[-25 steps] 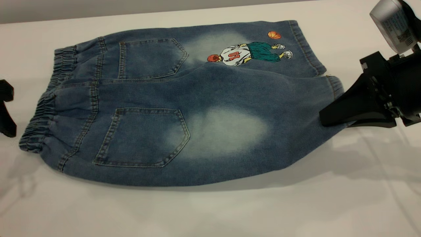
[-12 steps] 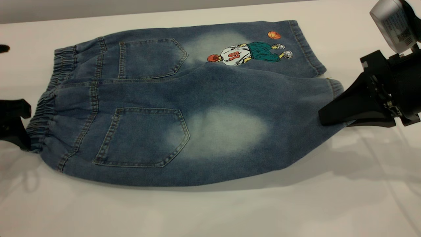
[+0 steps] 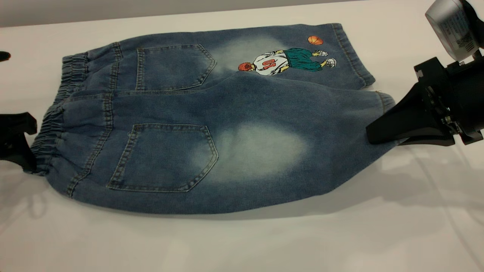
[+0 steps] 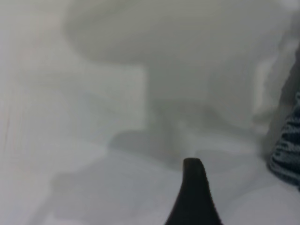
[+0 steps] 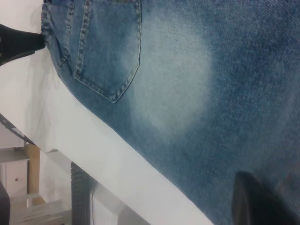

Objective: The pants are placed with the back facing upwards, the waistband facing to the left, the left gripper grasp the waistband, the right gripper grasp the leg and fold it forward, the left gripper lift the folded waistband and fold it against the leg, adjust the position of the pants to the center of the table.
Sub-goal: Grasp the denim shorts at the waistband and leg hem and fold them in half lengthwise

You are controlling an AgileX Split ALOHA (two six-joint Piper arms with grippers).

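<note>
The pants [image 3: 211,124] lie flat, back up, on the white table [image 3: 242,241], with two patch pockets showing. The gathered waistband [image 3: 56,113] is at the left. The printed leg lies at the far side. The plain leg [image 3: 264,151] with its pale oval lies nearer. My left gripper [image 3: 22,151] sits at the left edge, against the near end of the waistband, and looks open. One left finger [image 4: 193,187] rests on bare table with the waistband [image 4: 287,150] beside it. My right gripper [image 3: 372,136] is shut on the leg's hem at the right, and its finger [image 5: 258,201] lies on the denim.
A silver-grey labelled box [image 3: 452,26] sits above the right wrist. A small black part [image 3: 3,56] shows at the far left edge. The table's near edge [image 5: 93,136] and a support under it appear in the right wrist view. Bare table lies in front of the pants.
My left gripper has moved right, up against the near end of the waistband. A small black part came into view at the far left. The right gripper has held still.
</note>
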